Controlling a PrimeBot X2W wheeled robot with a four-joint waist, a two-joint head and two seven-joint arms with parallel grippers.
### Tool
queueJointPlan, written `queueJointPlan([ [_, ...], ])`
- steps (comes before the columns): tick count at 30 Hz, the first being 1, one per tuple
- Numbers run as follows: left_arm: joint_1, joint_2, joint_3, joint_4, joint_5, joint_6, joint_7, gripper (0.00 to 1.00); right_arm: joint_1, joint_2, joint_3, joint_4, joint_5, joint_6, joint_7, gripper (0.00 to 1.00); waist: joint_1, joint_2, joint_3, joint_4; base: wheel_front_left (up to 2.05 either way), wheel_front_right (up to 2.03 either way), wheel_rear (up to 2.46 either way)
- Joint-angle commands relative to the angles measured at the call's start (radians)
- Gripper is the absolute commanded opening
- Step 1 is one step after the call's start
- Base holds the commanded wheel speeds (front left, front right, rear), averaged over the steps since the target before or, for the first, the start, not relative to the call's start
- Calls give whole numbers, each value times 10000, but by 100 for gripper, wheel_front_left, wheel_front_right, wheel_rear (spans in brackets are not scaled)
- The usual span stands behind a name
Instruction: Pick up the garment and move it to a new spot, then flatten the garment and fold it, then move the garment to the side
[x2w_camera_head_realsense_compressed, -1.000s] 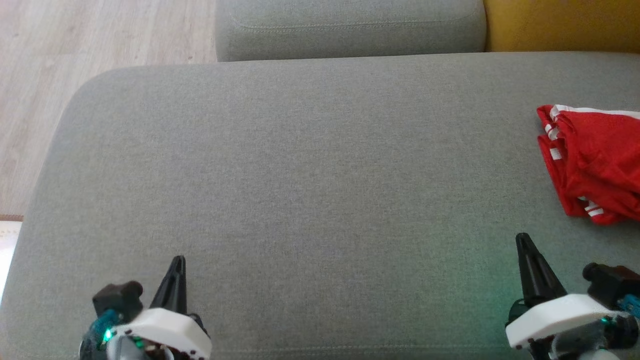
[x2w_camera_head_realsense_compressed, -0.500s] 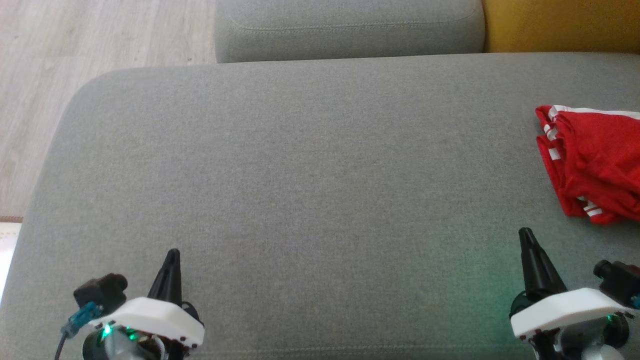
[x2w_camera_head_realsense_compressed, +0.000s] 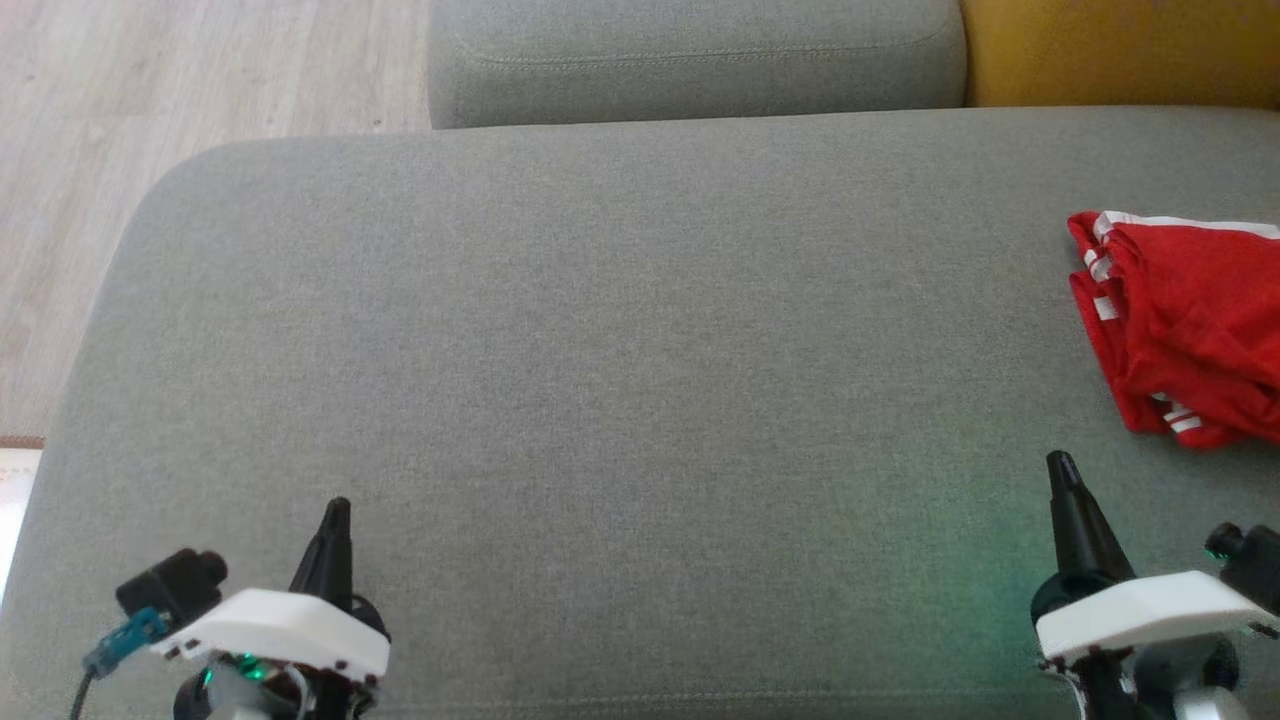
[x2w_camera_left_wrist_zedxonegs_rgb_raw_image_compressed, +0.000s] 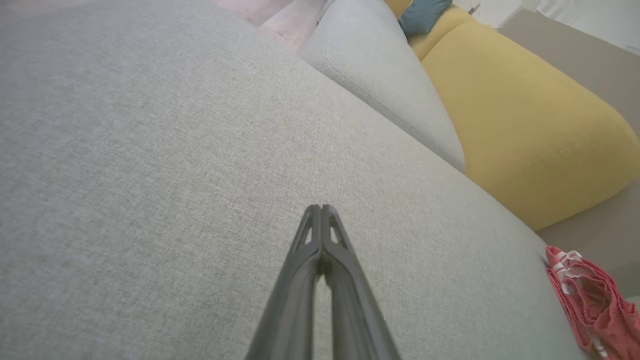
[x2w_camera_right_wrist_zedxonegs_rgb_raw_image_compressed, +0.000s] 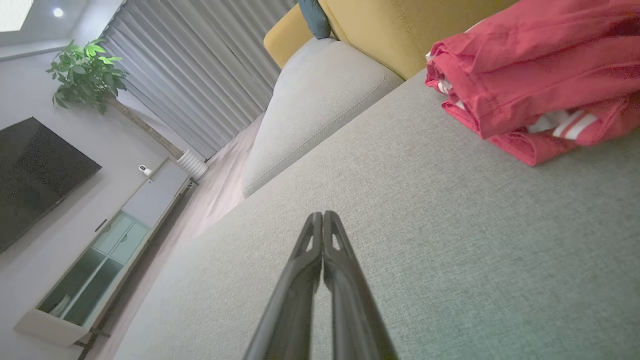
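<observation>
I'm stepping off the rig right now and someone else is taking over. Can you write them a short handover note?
Left gripper: shut, empty, low over the grey sofa seat on the robot's left.
Right gripper: shut, empty, just short of the garment, not touching it.
Red garment: lies in folded layers at the right side of the seat. The head view cuts off its far part.
Done, as it looks: garment folded and set aside.
Left: probably nothing. The layers look a little rumpled in the right wrist view, so check the fold before closing out.
</observation>
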Motion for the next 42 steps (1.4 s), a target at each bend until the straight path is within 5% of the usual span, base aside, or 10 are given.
queueJointPlan([
  [1,-575,49,368,-265,-235,-76,81,0,-495,-208,33,-257,304,15,-71,0,0,0,-3,-2,0,0,0],
  [42,-904,-548,1891,-215,-4417,-1091,1245,0,-1239,-267,-185,628,5164,27,21,0,0,0,-96,-75,0,0,0],
])
